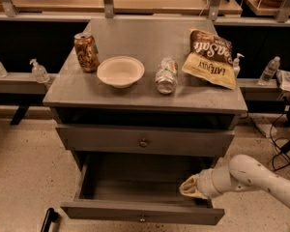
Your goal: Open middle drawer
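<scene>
The middle drawer (106, 211) is pulled out towards me. Its low grey front carries a small round knob (142, 219), and its inside is dark and looks empty. My gripper (189, 187) is at the drawer's right side, just inside above the right end of the front. The white arm (251, 175) reaches in from the lower right. The taller top drawer (101, 139) with its bigger knob (143, 142) sits closed above. The lowest drawer is hidden.
On the cabinet top (135, 37) stand a brown can (86, 51), a white bowl (120, 71), a silver can lying on its side (166, 75) and a chip bag (210, 57). Cables (280, 153) lie on the floor at the right.
</scene>
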Controlling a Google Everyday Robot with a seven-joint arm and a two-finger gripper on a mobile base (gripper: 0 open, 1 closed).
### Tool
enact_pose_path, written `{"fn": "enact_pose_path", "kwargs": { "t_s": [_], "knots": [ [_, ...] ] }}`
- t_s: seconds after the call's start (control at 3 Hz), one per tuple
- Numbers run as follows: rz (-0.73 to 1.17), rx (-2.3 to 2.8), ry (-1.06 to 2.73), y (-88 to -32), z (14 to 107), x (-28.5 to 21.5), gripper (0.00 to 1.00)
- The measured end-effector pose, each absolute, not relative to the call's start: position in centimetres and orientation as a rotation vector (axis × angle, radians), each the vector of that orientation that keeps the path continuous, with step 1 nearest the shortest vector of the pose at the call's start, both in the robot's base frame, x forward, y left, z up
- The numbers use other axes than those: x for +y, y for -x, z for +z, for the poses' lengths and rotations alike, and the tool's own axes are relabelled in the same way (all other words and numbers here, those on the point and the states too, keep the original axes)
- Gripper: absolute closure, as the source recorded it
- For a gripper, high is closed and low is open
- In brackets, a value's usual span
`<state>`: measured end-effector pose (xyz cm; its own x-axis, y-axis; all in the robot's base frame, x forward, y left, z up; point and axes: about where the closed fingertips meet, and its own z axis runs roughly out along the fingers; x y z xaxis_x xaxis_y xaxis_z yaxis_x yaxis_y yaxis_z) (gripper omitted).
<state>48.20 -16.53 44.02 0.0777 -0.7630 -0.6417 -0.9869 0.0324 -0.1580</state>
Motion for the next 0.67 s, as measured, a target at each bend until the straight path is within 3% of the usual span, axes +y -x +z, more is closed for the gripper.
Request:
{"fn": "enact_pose_path", "kwargs": {
  "t_s": [0.67],
  "knots": [
    [0.499, 1.727, 1.877, -48.7, 41.7, -13.6, 1.0]
  ]
}}
